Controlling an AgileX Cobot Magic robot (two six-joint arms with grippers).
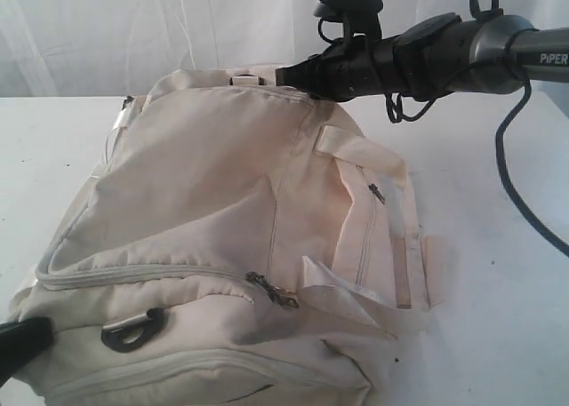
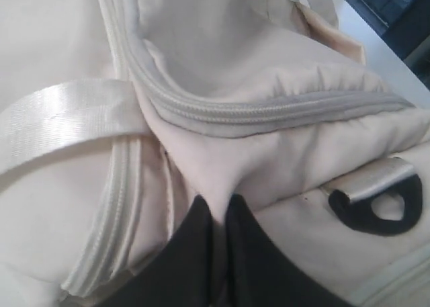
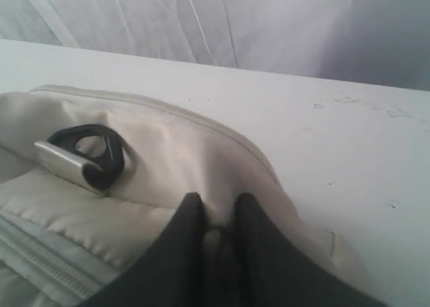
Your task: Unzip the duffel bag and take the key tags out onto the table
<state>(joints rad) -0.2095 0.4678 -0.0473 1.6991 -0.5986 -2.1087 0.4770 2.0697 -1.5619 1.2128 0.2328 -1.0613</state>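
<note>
The cream duffel bag [image 1: 204, 184] lies zipped on the white table [image 1: 498, 317]. At the bag's near left corner, my left gripper [image 1: 20, 346] is shut on a fold of its fabric [image 2: 216, 209], just below the grey-edged main zipper [image 2: 269, 111]. My right gripper [image 1: 286, 74] reaches in from the upper right and is closing on a pinch of fabric [image 3: 218, 211] at the bag's far end. A dark zipper pull [image 1: 268, 288] rests on the front zipper, and another [image 1: 377, 193] on the side pocket. The key tags are hidden.
A black D-ring [image 1: 132, 328] sits near the left gripper, and a second D-ring [image 3: 91, 154] by the right gripper. Webbing handles [image 1: 404, 246] drape over the bag's right side. A white curtain [image 1: 133, 24] hangs behind. The right arm's cable [image 1: 516, 188] hangs in the air.
</note>
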